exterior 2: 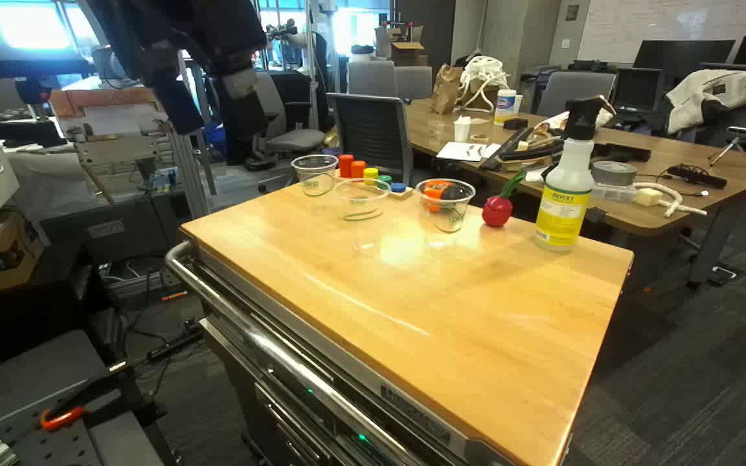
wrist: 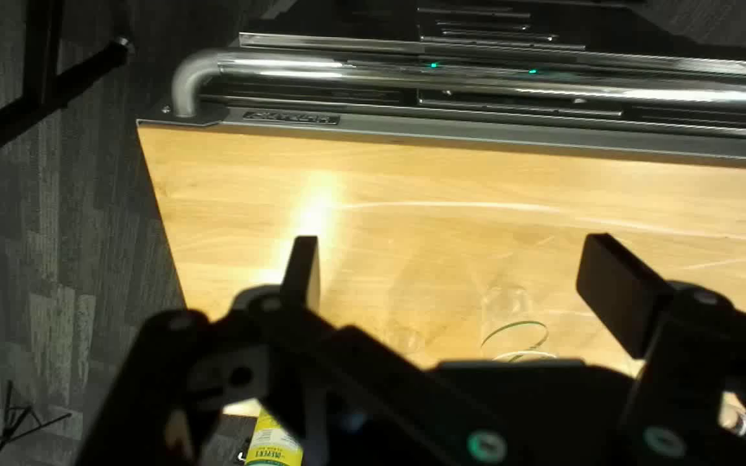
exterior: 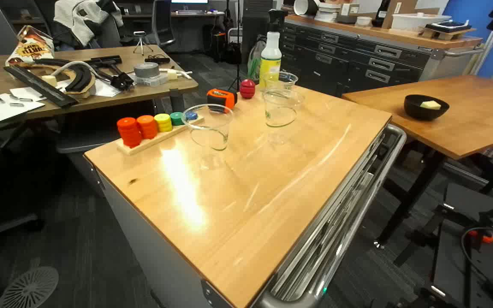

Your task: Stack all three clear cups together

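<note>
Plastic, see-through and mouth-up, the three clear cups (exterior 2: 447, 212) stand unstacked on the wooden worktop (exterior 2: 476, 317). In an exterior view, two overlap before the spray bottle (exterior: 271, 60). The wrist view catches only parts of them past the gripper (wrist: 454, 268), its fingers (wrist: 620, 292) wide apart. An exterior view alone shows a black bowl (exterior: 418, 113) on another table (exterior: 473, 130).
</note>
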Tool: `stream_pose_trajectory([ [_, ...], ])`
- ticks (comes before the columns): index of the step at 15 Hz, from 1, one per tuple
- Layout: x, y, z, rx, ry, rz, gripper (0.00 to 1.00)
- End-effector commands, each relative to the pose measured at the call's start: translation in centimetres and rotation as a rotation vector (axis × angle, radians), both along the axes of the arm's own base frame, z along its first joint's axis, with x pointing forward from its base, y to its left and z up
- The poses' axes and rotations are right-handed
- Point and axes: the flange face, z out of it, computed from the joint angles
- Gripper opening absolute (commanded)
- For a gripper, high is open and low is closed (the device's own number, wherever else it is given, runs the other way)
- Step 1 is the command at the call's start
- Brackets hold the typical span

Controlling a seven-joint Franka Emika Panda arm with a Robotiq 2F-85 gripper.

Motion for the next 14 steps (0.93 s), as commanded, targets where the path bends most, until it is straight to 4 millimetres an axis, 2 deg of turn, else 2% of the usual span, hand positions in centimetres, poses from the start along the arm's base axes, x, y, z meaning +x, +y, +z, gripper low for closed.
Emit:
stream_pose_trajectory([
  [1,0.0,0.0,0.3,0.0,-0.003,0.0,1.0],
  [7,0.0,0.0,0.5,-0.001,-0.007,-0.001,1.0],
  [8,0.5,-0.2,0.4,0.0,-0.009,-0.006,1.0],
  [10,2.1,-0.8,0.6,0.019,-0.01,0.005,1.0],
  [14,7.8,-3.5,0.9,0.045,-0.012,-0.04,1.0],
])
